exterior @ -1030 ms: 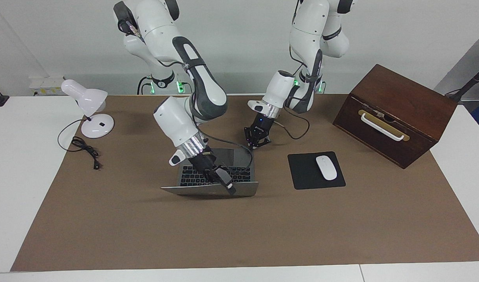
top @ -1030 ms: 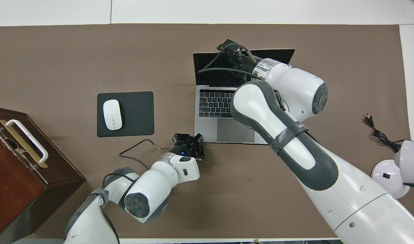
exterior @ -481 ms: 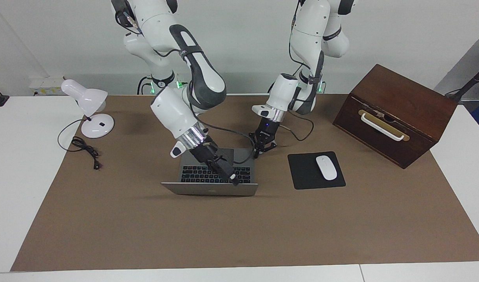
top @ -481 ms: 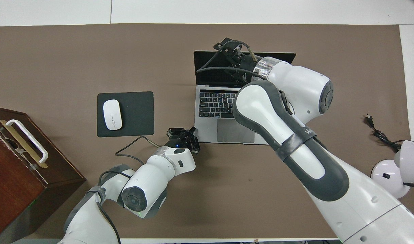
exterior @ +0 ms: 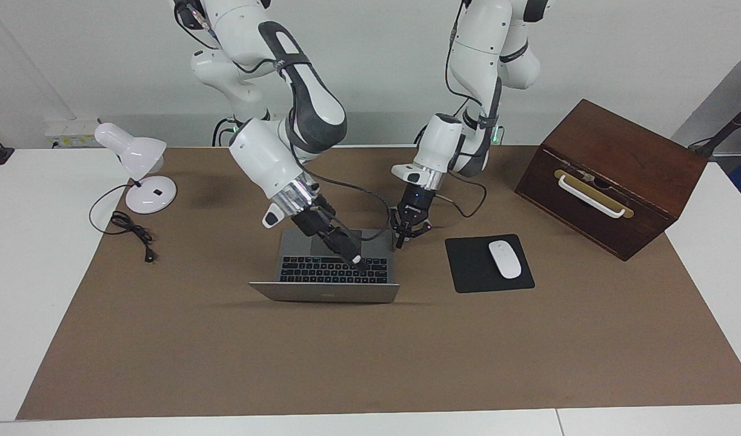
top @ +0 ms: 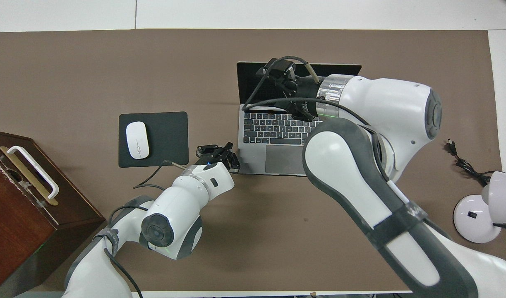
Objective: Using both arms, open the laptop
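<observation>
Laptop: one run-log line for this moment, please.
laptop: open, lid up | right gripper: over keyboard, off lid | left gripper: at base corner toward mouse pad

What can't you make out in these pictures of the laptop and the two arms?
- Laptop screen: the facing view shows only the lid's back; in the overhead view the right tool and its cable cover part of it.
- Keyboard's end toward the right arm: hidden under that arm in the overhead view.
- Whether the left tool touches the laptop's corner: too small to tell in both views.
- Wooden box: cut off by the overhead view's edge.
</observation>
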Robot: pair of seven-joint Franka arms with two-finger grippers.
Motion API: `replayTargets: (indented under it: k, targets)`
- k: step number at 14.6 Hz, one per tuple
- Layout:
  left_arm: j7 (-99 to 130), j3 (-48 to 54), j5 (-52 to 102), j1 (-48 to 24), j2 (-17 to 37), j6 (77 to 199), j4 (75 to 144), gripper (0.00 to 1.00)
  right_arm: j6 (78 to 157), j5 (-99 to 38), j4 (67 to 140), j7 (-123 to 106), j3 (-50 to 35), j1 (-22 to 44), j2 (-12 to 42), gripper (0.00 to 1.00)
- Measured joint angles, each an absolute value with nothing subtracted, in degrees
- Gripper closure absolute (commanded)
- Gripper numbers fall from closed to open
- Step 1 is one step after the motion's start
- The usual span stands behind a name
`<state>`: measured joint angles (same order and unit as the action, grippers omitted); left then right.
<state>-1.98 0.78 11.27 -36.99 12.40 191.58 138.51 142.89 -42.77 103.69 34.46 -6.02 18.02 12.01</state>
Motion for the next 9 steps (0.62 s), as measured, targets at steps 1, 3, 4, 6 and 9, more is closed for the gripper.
replayTargets:
  k: [1, 3, 4, 6, 9]
  targets:
    - [-1.93, 0.69, 11.32, -36.43, 11.58, 189.61, 138.31, 1.0, 136.12, -35.59, 103.14, 37.34, -5.49, 17.45, 9.98, 0.0]
    - [-1.93, 0.42, 11.34, -35.3, 10.01, 185.06, 137.58, 1.0, 124.59, -27.98, 101.47, 41.08, -5.14, 16.14, 6.48, 0.0]
    - [-1.93, 0.17, 11.35, -34.86, 9.21, 182.13, 136.74, 1.0, 119.81, -26.37, 100.77, 41.33, -4.99, 15.52, 5.07, 0.0]
    - [-1.93, -0.83, 11.35, -34.37, 7.66, 175.24, 134.04, 1.0, 111.5, -22.13, 99.64, 41.05, -4.74, 14.04, 2.72, 0.0]
    - [-2.77, -1.92, 11.03, -32.39, 5.96, 166.01, 129.47, 1.0, 101.72, -16.93, 97.52, 33.93, -4.63, 11.49, 1.1, 0.0]
